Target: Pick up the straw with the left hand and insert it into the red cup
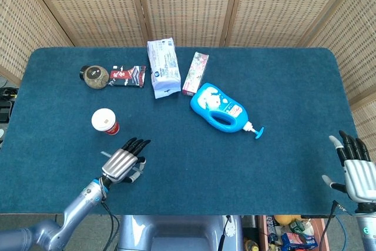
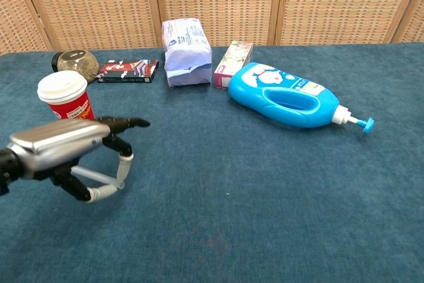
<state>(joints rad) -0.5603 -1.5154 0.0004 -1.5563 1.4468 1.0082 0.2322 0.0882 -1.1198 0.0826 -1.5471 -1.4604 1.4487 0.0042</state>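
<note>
One straw (image 2: 93, 175) is pinched under the left hand (image 2: 63, 147), clear of the table (image 2: 265, 217), just before the one red cup (image 2: 65, 101). The right hand (image 1: 355, 167) is held off the table edge, fingers spread. One blue bottle (image 2: 291, 101) is seen mid-table.

Woven screens (image 1: 188, 4) behind blue table (image 1: 282, 86)

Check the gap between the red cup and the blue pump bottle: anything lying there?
Nothing. In the head view, only bare blue tablecloth lies between the red cup and the blue pump bottle. The chest view agrees; the left hand sits nearer the robot, off that line.
</note>
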